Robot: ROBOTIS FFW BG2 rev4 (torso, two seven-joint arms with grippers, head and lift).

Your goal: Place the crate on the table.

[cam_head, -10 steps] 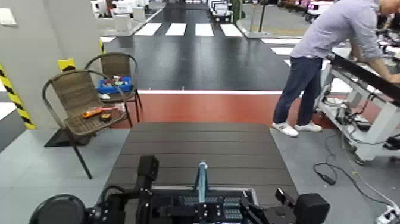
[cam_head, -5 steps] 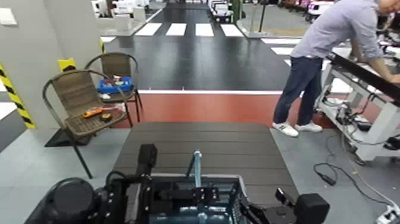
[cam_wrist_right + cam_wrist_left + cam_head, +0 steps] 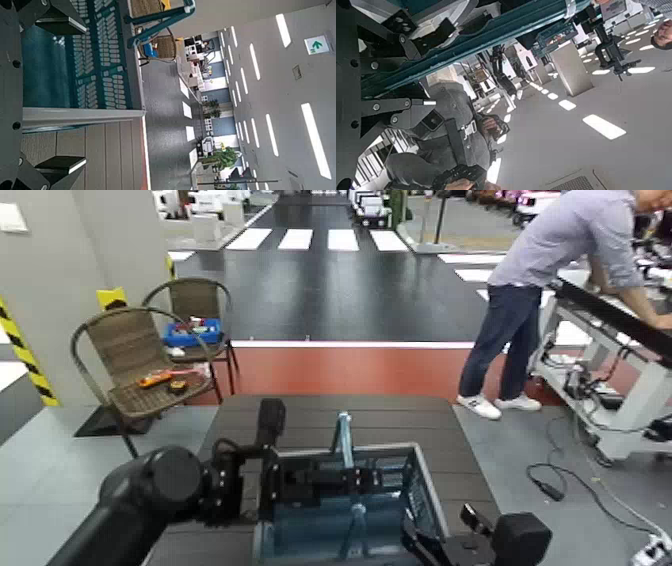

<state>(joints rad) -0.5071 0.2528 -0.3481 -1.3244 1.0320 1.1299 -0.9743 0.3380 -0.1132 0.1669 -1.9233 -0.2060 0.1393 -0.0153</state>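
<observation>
The grey-blue lattice crate (image 3: 345,512) with its upright teal handle (image 3: 344,440) hangs over the near half of the dark slatted table (image 3: 340,415). My left gripper (image 3: 275,480) is at the crate's handle and shut on it; the left wrist view shows the teal handle between its jaws. My right gripper (image 3: 430,542) is open, low at the crate's near right corner. The right wrist view shows the crate's lattice wall (image 3: 95,63) and the table slats (image 3: 79,154) beside it.
A person (image 3: 545,290) bends over a white-framed workbench (image 3: 620,340) at the right, with cables (image 3: 560,480) on the floor. Two wicker chairs (image 3: 130,360) stand at the left; the rear one holds a small blue bin (image 3: 192,332).
My left arm has lifted the crate and carried it forward over the table. The crate shows much more fully now. The right arm has stayed in place.
</observation>
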